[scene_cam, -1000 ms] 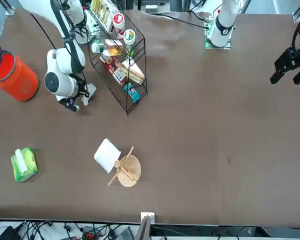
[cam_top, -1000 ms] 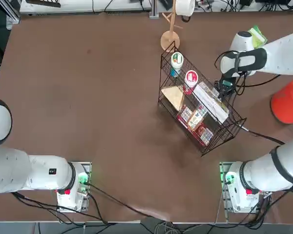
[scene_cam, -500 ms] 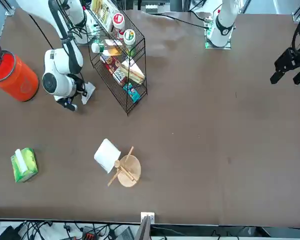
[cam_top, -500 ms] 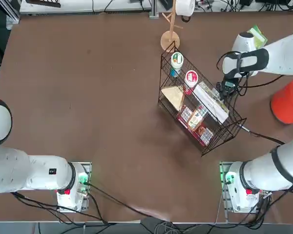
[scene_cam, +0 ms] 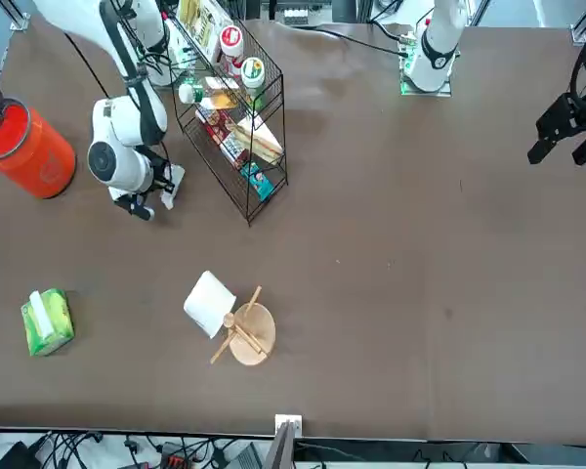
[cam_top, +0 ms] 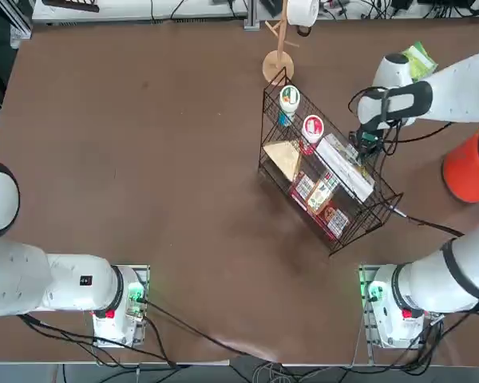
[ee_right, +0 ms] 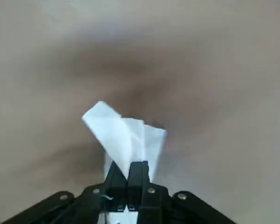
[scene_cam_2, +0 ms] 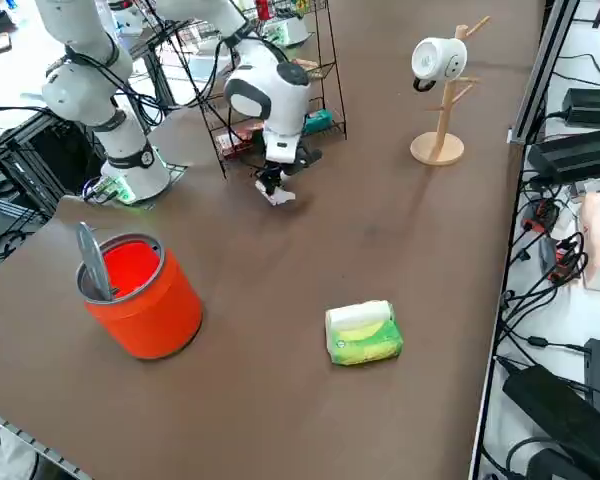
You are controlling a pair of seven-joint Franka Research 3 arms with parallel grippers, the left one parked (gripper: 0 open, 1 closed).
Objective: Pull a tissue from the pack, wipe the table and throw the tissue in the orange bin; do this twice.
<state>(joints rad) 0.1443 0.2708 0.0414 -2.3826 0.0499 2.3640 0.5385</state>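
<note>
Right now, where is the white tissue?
The tissue is pinched in the right pincer, low over the table, between the wire basket and the orange bin.

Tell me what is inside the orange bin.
The orange bin shows only its bare orange inner wall, with a grey lid flap standing at the rim. The bottom is hidden. The right tool holds the tissue by the wire basket.

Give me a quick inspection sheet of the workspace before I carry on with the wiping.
Surface: brown table, no spill seen.
Job's things: tissue in the right gripper beside the basket; pack lying apart; orange bin upright, lid open.
Clutter: wire basket with packets and cups; wooden stand with white mug.
Grippers: right gripper low over the table, fingers shut on the tissue.
Cables: run along the table edges.
Surroundings: nothing seen.
</note>
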